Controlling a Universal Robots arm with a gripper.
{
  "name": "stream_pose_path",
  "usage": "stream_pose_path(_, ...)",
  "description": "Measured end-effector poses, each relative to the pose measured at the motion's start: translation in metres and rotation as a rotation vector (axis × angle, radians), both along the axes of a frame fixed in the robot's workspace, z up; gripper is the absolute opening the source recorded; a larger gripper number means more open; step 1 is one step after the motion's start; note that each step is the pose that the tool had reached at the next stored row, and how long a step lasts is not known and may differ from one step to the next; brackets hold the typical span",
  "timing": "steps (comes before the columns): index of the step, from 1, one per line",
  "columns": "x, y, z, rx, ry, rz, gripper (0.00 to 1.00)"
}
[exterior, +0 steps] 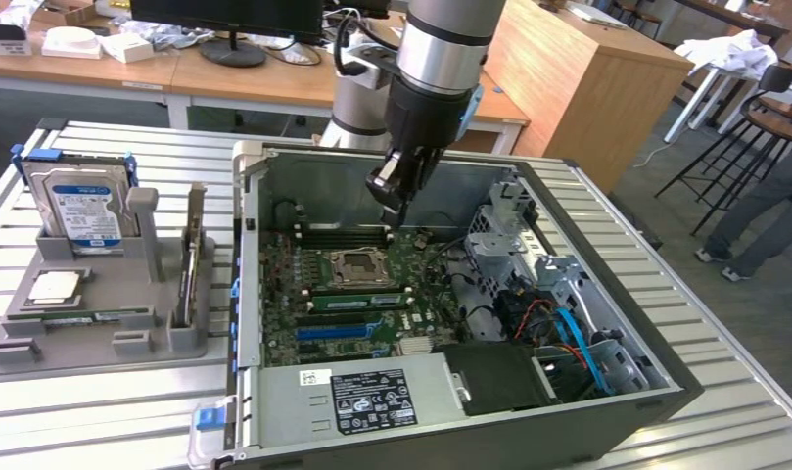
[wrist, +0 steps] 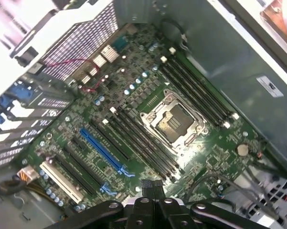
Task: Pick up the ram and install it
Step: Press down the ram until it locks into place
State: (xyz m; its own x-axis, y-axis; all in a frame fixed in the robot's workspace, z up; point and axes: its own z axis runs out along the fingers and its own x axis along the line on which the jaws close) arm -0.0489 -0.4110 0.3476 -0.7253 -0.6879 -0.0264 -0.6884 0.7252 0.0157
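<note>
computer case (exterior: 605,406) sitting open | gripper (exterior: 393,204) hovering over motherboard (wrist: 215,157), fingers pressed together, gripping nothing | ram (exterior: 82,316) seemingly lying flat in grey tray (exterior: 102,348), well apart | likely handling light, stiff, fragile; long edges offering best hold

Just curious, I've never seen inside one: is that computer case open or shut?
Open. The computer case lies with its upward side uncovered, so the green motherboard shows inside.
</note>
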Motion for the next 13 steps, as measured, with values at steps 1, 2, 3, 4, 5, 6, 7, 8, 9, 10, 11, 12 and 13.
stream_pose_path(1, 0.0, 0.0, 0.0, 0.0, 0.0, -0.014, 0.1)
stream_pose_path(2, -0.0001, 0.0, 0.0, 0.0, 0.0, -0.029, 0.1)
stream_pose_path(3, -0.0001, 0.0, -0.0001, 0.0, 0.0, -0.043, 0.1)
stream_pose_path(4, -0.0001, 0.0, -0.0001, 0.0001, -0.0001, -0.058, 0.1)
stream_pose_path(5, -0.0001, 0.0, -0.0001, 0.0001, 0.0, -0.073, 0.1)
stream_pose_path(6, -0.0002, 0.0, -0.0002, 0.0001, -0.0001, -0.088, 0.1)
stream_pose_path(7, -0.0002, 0.0, -0.0002, 0.0001, 0.0, -0.104, 0.1)
stream_pose_path(8, -0.0002, 0.0, -0.0002, 0.0001, -0.0001, -0.119, 0.1)
stream_pose_path(9, -0.0002, 0.0, -0.0002, 0.0, -0.0001, -0.134, 0.1)
stream_pose_path(10, -0.0003, 0.0, -0.0003, 0.0, 0.0, -0.149, 0.1)
stream_pose_path(11, -0.0003, 0.0, -0.0003, 0.0001, -0.0001, -0.164, 0.1)
stream_pose_path(12, -0.0003, 0.0, -0.0003, 0.0, 0.0, -0.179, 0.1)
stream_pose_path(13, -0.0004, 0.0, -0.0004, 0.0001, -0.0001, -0.196, 0.1)
